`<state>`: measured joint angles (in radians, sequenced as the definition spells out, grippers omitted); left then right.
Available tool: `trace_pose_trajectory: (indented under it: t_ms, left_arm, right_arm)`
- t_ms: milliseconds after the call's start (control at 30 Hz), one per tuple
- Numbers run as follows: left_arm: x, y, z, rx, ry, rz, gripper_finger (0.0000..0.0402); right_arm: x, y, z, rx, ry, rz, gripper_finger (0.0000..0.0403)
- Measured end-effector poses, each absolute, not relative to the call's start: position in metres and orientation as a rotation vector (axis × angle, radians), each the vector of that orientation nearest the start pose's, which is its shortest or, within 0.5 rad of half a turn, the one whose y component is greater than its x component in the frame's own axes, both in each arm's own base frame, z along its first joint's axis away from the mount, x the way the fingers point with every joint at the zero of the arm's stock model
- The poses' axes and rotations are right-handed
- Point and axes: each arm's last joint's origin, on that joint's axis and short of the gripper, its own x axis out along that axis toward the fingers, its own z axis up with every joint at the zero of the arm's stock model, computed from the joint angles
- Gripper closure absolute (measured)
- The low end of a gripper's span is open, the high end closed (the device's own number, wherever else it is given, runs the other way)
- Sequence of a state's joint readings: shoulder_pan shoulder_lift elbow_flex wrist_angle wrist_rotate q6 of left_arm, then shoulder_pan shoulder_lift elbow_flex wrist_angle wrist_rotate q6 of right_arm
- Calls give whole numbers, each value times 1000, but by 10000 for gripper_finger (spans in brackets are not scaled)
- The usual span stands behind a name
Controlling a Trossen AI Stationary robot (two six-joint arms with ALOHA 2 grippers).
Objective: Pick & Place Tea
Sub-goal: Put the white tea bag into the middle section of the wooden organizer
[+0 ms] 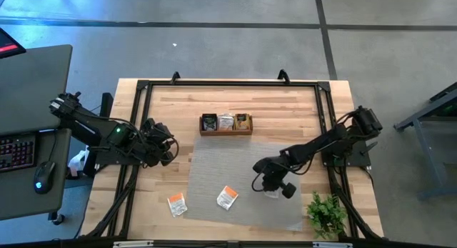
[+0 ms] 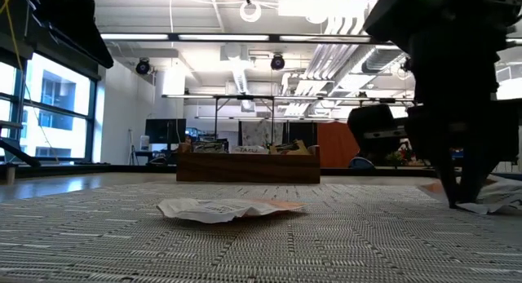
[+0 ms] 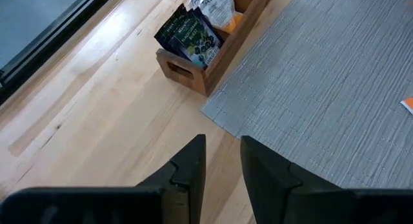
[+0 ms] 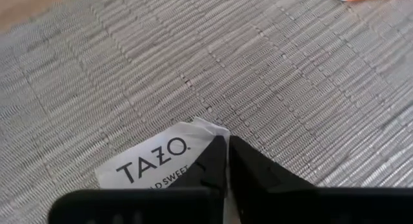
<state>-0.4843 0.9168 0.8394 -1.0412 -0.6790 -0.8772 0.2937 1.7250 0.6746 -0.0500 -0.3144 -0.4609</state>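
My right gripper (image 1: 275, 185) stands low on the grey woven mat (image 1: 214, 169), its fingers shut on a white tea sachet (image 4: 151, 166) printed "TAZO". That sachet also shows in the low view (image 2: 493, 195). One white-and-orange sachet lies flat on the mat's near part, another on the bare wood just left of the mat. The wooden box (image 1: 226, 124) at the mat's far edge holds black, white and yellow-brown sachets. My left gripper (image 1: 164, 144) hangs over bare wood left of the mat, its fingers (image 3: 222, 153) a little apart and empty. My right gripper pinches the white sachet at one edge near a corner (image 4: 208, 130) between its two fingers. The fingers come from above, pointing down at the mat. The sachet lies on the mat (image 2: 489, 203), a little crumpled beside the fingertips (image 2: 461, 200).
A small green plant (image 1: 326, 214) stands at the table's near right corner, close to my right arm. A black frame (image 1: 228, 82) runs round the table's edges. Bare wood lies to the left of the mat.
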Motion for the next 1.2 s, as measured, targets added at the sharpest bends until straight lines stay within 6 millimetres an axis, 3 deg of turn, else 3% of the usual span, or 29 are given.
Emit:
trace_pose_trajectory:
  t_ms: [233,500,633,767,867,1033,1200]
  left_arm:
    - [139,-53,273,-196,763,546,305]
    - [139,-53,273,-196,762,546,305]
    - [139,-53,273,-193,753,552,305]
    - [140,-53,273,-196,742,557,305]
    - [140,-53,274,-199,737,556,305]
    - [142,-54,275,-216,714,551,305]
    - [142,-54,275,-214,709,555,305]
  right_arm:
    - [262,89,122,-267,889,726,395]
    - [272,74,174,-351,601,472,399]
    - [293,59,198,-378,325,170,399]
    - [316,31,213,-231,-10,-177,401]
    - [334,8,206,12,-138,-345,400]
    - [377,-22,173,300,-92,-474,401]
    - [416,-30,151,351,1,-554,402]
